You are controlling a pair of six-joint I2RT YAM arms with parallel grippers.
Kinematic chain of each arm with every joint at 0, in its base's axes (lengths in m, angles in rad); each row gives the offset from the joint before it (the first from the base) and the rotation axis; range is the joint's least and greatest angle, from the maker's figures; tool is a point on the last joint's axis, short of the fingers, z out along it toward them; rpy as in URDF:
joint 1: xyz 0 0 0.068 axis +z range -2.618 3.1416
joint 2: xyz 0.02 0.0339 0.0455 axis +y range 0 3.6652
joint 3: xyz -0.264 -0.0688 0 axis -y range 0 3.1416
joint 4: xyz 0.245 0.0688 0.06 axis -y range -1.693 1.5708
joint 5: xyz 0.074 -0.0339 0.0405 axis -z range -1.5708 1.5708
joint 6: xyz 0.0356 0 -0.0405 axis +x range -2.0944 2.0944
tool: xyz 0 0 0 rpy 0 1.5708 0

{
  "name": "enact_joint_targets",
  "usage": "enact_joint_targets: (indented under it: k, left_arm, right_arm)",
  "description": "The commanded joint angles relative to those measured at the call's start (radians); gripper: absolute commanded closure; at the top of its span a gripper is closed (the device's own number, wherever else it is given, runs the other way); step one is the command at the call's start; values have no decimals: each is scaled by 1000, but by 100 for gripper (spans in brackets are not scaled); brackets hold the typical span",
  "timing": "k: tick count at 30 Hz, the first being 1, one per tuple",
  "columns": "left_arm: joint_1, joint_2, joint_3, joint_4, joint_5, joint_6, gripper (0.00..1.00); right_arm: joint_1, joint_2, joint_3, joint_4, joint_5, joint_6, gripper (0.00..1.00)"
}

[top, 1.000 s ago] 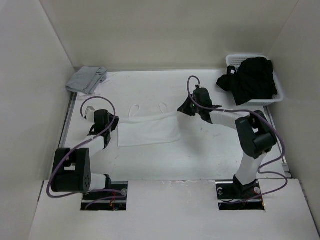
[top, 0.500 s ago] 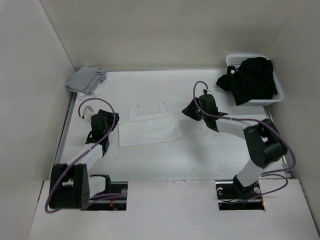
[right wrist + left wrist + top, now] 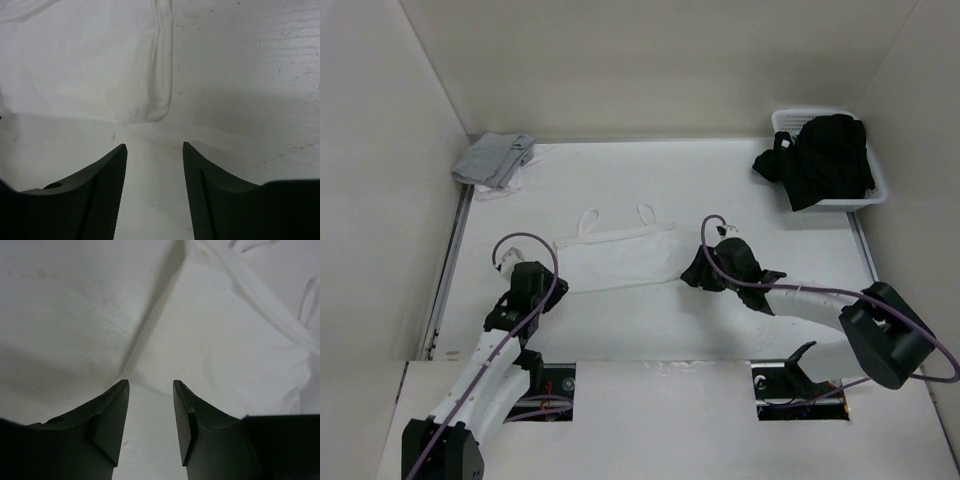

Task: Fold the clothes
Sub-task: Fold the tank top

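Note:
The clothes (image 3: pixel 618 258), a small white camisole, lie flat in the middle of the table with two thin straps (image 3: pixel 588 220) pointing to the far side. My left gripper (image 3: pixel 556 286) stands open, low at the top's near left corner, holding nothing. In the left wrist view the clothes (image 3: pixel 225 340) spread just beyond the open left gripper (image 3: pixel 149 390). My right gripper (image 3: pixel 688 275) is open and empty at the near right corner. In the right wrist view the clothes (image 3: pixel 85 65) end in a rounded corner just ahead of the open right gripper (image 3: pixel 154 150).
A folded grey cloth (image 3: pixel 495 158) lies at the far left corner. A white basket (image 3: pixel 876 188) at the far right holds a black garment pile (image 3: pixel 820 160). White walls close in the table on three sides.
Both grippers have opened and let go of the white top. Both arms have drawn back toward the near edge, and the top stays flat where it was.

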Motion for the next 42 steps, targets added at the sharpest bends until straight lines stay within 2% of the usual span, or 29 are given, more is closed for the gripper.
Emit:
enact_joint_targets:
  k: [1, 4, 11, 16, 21, 28, 31, 35, 37, 42]
  left_arm:
    - [-57, 26, 37, -151, -46, -59, 61]
    - [-88, 31, 32, -168, -60, -96, 61]
    - [-51, -26, -21, -176, -91, -165, 62]
    - [-16, -6, -50, -87, -59, -159, 63]
    - [0, 53, -96, 74, -19, -151, 66]
    - [23, 94, -118, 136, 6, -140, 77]
    - [32, 71, -123, 128, 6, -139, 78]
    - [49, 46, -126, 99, 10, -137, 77]
    - [53, 26, -120, 67, 7, -142, 75]
    - [61, -11, -116, 32, 3, -137, 76]
  right_arm:
    - [12, 36, 35, 54, 3, -11, 48]
    - [12, 74, 60, 81, -9, -6, 55]
    - [1, 187, 90, 135, -28, 14, 56]
    - [-8, 223, 87, 163, -37, 29, 59]
    - [-20, 234, 78, 173, -34, 38, 64]
    - [-28, 224, 64, 173, -25, 49, 72]
    - [-28, 223, 55, 176, -25, 52, 72]
    - [-28, 212, 37, 190, -26, 61, 66]
    - [-28, 197, 27, 192, -28, 64, 66]
    - [-28, 184, 18, 192, -29, 64, 68]
